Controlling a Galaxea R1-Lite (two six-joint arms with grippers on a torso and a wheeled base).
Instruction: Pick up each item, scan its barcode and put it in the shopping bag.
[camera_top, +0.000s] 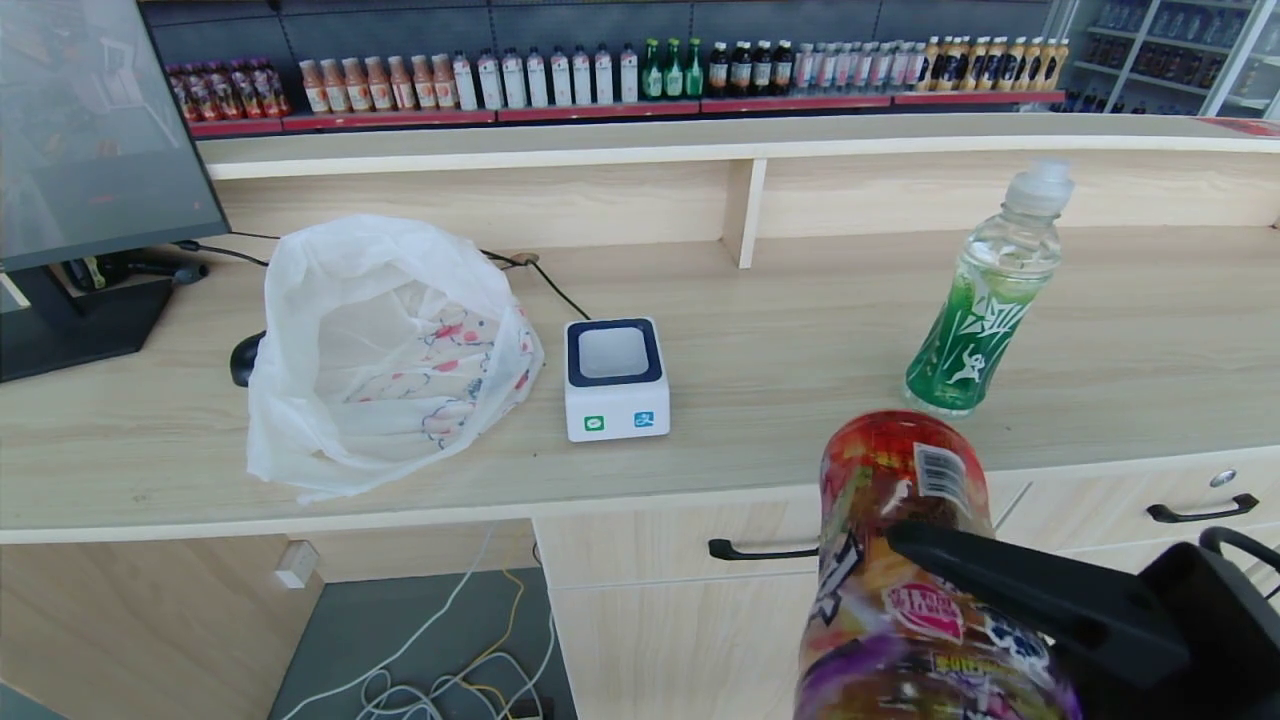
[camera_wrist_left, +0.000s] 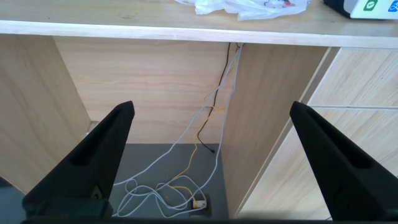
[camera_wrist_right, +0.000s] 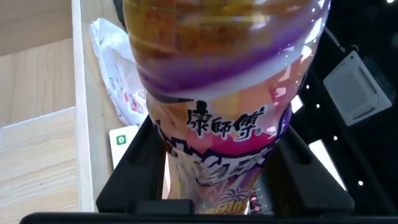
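Right fingers (camera_top: 985, 572) clamp the colourful bottle (camera_top: 885, 470); left fingers (camera_wrist_left: 93, 163) spread wide.

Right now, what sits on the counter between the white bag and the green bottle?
In the head view, a small white scanner box stands just beside the bag. From it to the green bottle, the counter is bare wood.
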